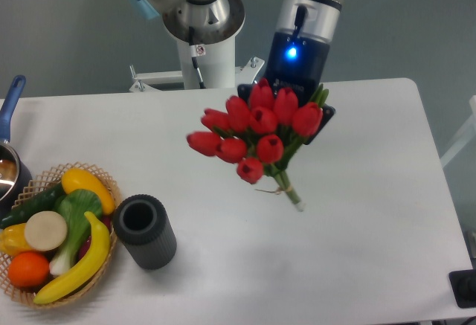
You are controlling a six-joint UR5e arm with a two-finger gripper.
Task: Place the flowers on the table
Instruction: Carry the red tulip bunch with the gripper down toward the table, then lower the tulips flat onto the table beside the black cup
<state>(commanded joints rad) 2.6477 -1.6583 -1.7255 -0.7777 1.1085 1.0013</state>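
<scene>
So the flowers are up in the air over the right-middle part of the table, a tight bunch of red tulips with the heads fanned out toward the left and the green stems angling down and to the right, ending in a short stub with a bit of thin twine tied around it. The stem tip is well clear of the white tabletop, not touching it. The gripper sits right behind the blooms, mostly hidden by them, with only dark bits poking out at the sides. Its fingers aren't visible enough to see a clamp, but the bunch is hanging off it with nothing else holding it up, so it's grasping the flowers near the top of the stems. The arm's wrist above it has a blue light glowing. Over on the left there's a dark ribbed cylinder vase standing upright, and just beside that a wicker basket full of fake vegetables and fruit. A pot with a blue handle peeks in at the far left edge.
</scene>
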